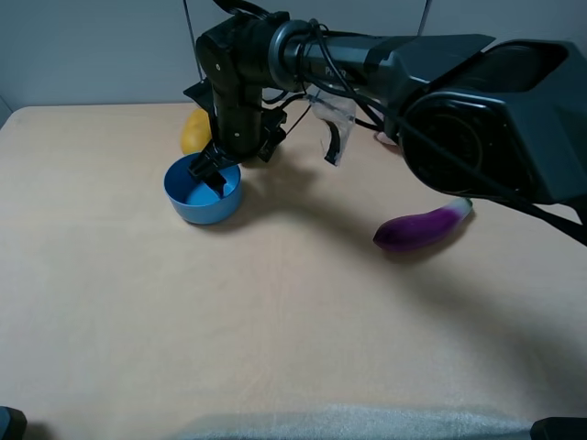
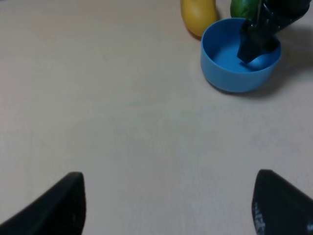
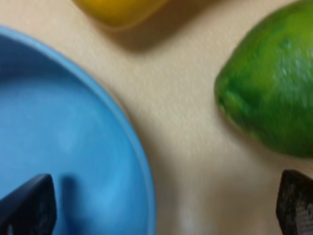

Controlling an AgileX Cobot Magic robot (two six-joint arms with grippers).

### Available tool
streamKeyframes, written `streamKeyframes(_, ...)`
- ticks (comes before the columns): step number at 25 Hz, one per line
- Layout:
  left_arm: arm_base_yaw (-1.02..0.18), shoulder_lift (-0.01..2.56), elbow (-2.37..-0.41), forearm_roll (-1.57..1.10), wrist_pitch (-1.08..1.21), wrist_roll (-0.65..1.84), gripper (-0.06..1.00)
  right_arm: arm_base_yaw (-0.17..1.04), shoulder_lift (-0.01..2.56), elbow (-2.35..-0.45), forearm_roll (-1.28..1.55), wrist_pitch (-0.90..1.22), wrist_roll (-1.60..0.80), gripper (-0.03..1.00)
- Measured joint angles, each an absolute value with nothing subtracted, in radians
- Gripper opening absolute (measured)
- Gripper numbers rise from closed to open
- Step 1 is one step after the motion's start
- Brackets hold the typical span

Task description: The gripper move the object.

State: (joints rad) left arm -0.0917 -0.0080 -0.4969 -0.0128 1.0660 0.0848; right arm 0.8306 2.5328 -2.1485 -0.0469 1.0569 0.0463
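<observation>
The light-blue bowl (image 1: 202, 207) stands on the table at the back left. My right gripper (image 1: 216, 167) reaches across to it and is open, straddling the bowl's far rim: one finger is inside the bowl, the other outside, next to the lime. In the right wrist view the bowl (image 3: 63, 127) fills one side, with the gripper (image 3: 161, 210) over its rim. The left wrist view shows the bowl (image 2: 230, 81) from a distance with the right gripper (image 2: 261, 34) in it. My left gripper (image 2: 168, 205) is open and empty, well short of the bowl.
A yellow fruit (image 1: 194, 130) lies just behind the bowl, and a green lime (image 2: 242, 7) lies beside it, close to the right gripper's outer finger. A purple eggplant (image 1: 424, 226) lies to the right on the tan table (image 1: 275, 321).
</observation>
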Motion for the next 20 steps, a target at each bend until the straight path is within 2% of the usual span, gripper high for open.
streamKeyframes(9, -0.092, -0.008, -0.497, -0.012, 1.066, 0.085, 0.77, 0.817, 2.35, -2.148, -0.047, 1.191, 0.102, 0.68)
streamKeyframes(20, -0.092, -0.008, -0.497, -0.011, 1.066, 0.085, 0.77, 0.628, 2.032, -2.145, -0.064, 1.213, 0.128, 0.68)
